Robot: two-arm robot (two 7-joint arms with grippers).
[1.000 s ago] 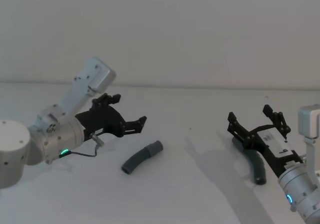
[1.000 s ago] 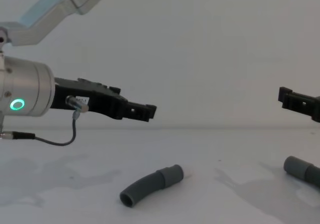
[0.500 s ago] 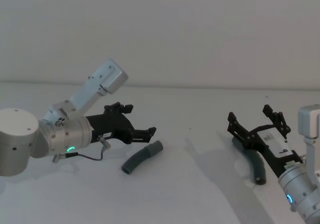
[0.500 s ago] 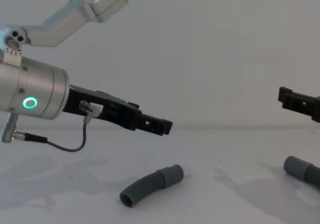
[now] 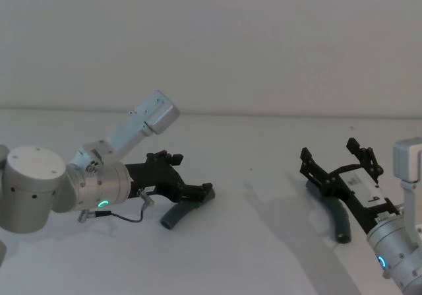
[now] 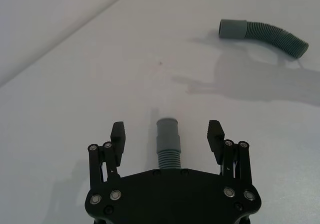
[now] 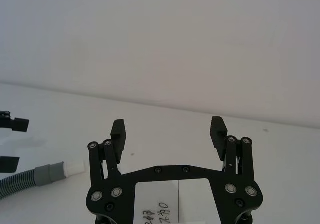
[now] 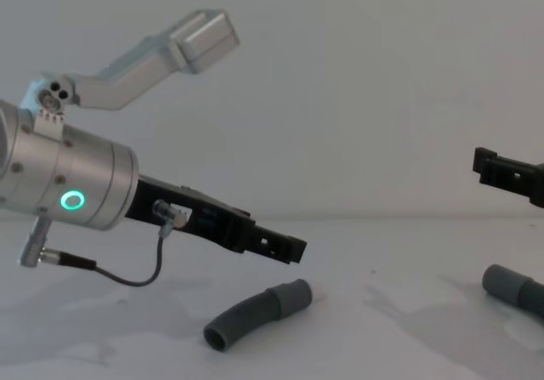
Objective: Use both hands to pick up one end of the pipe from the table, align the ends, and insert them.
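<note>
- The left piece, a curved grey tube, is lying flat on the table, left of centre. Its cuff is pointing toward the robot's right, and its plain open mouth is facing the robot.
- The right piece is lying on the table well apart from it, far to the right. In the chest view its cuffed end is pointing left.
- The left gripper is hanging over the left piece's cuff, tilted down toward the table.
- Its jaws are standing wide apart and gripping nothing. In the left wrist view the cuff is sitting between the two fingertips with a clear gap on each side. In the chest view the fingers are hovering just above the cuff, not touching it.
- The right gripper is hovering above the right piece, clear of it. Its jaws are also spread wide and are holding nothing.
- A green ring light is glowing on the left arm's silver wrist, and a thin cable is looping beneath it.
- A plain pale wall is rising behind the table.
</note>
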